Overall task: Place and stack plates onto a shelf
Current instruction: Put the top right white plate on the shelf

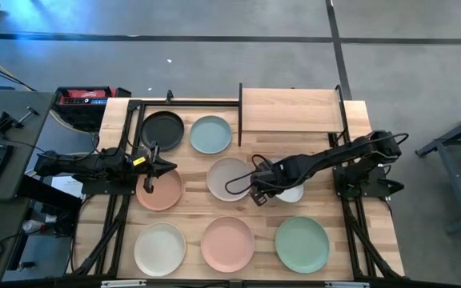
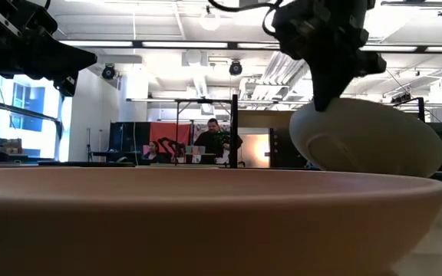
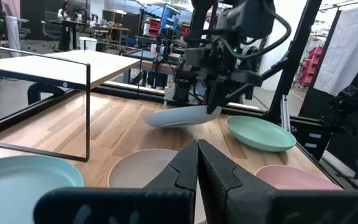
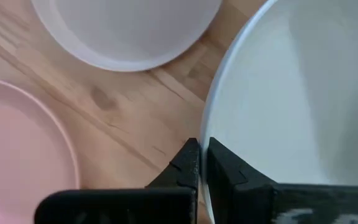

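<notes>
Right gripper (image 1: 261,194) pinches the white plate's (image 1: 290,193) rim, tilted clear of the table; shelf (image 1: 290,110) lies beyond it; left gripper (image 1: 160,166) pressed together.

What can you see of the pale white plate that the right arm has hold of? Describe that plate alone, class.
The pale white plate is round, shallow and matte, ceramic-looking. The right hand is shut on its rim, pinching the thin edge. The plate is tilted, one side raised off the slatted table; whether its low edge still touches the wood cannot be told. It sits right of the beige-grey plate and above the mint green plate in the high view.
</notes>
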`<action>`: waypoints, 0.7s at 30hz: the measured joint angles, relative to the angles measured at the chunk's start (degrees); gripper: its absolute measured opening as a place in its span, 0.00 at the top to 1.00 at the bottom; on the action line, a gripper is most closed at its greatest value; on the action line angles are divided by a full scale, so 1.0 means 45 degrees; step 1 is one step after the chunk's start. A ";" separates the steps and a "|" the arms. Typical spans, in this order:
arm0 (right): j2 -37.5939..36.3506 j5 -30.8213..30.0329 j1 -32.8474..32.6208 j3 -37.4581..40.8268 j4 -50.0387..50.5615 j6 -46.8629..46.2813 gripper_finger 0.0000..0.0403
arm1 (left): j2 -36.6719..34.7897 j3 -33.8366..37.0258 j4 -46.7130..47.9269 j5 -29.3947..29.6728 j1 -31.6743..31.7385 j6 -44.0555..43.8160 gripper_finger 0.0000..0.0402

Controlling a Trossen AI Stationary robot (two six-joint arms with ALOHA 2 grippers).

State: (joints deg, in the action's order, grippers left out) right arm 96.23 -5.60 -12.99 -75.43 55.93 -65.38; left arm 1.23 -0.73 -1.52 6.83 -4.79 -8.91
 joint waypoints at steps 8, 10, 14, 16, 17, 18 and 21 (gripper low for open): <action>0.0000 -0.0146 -0.0244 -0.0911 0.0465 -0.0038 1.00 | 0.0000 0.0000 -0.0024 0.0000 0.0002 -0.0050 1.00; -0.0005 -0.0328 -0.0349 -0.1208 0.0598 -0.0042 1.00 | 0.0000 0.0004 -0.0024 0.0000 -0.0002 -0.0273 1.00; -0.0005 -0.0444 -0.0494 -0.1881 0.0794 -0.0025 1.00 | 0.0000 0.0003 -0.0029 0.0000 -0.0002 -0.0339 1.00; -0.0005 -0.0681 -0.0580 -0.2258 0.0888 0.0035 1.00 | 0.0000 0.0002 -0.0064 0.0000 -0.0001 -0.0344 1.00; -0.0005 -0.0794 -0.0612 -0.2472 0.1004 0.0061 1.00 | -0.0002 0.0003 -0.0108 0.0000 0.0002 -0.0344 1.00; -0.0005 -0.0906 -0.0643 -0.2683 0.1168 0.0061 1.00 | -0.0003 0.0003 -0.0194 0.0000 -0.0001 -0.0344 1.00; -0.0010 -0.1361 -0.0747 -0.3358 0.1739 0.0106 1.00 | -0.0005 0.0000 -0.0519 0.0014 0.0002 -0.0339 1.00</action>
State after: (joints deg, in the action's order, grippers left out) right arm 96.18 -11.72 -16.35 -90.54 63.76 -64.90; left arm 1.21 -0.73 -3.85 6.89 -4.78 -10.44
